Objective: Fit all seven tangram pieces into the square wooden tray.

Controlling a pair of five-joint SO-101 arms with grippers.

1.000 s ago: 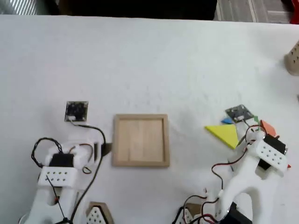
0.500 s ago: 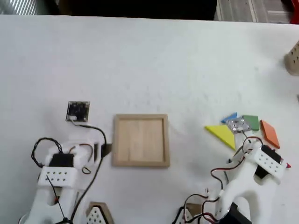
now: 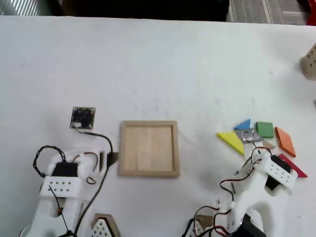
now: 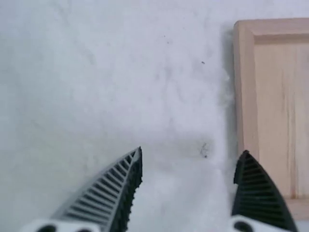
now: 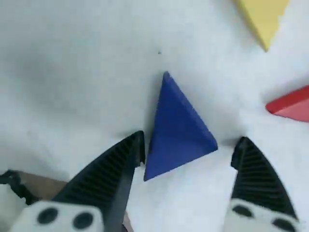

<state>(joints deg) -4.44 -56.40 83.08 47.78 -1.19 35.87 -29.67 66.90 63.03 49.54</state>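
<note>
Midway across the desk [image 3: 173,74] lies the square wooden tray [image 3: 148,148]. Just beside its edge, the left claw [image 4: 191,152] hangs released over the white surface. Toward the right side, the right claw [image 5: 192,137] is spread wide, one finger on either side of a dark blue triangle [image 5: 176,130]. A yellow triangle [image 3: 233,140], red piece [image 3: 291,165], green square [image 3: 265,129] and orange parallelogram [image 3: 285,140] lie nearby.

A white cloth-covered table [image 3: 158,69] carries a square wooden tray [image 3: 148,148]. Well apart, on the right arm's side, lie a yellow triangle [image 3: 233,140], light-blue triangle [image 3: 243,124], green square [image 3: 265,129], orange parallelogram [image 3: 285,141], red triangle [image 3: 292,165] and dark-blue triangle [image 5: 176,126].
</note>
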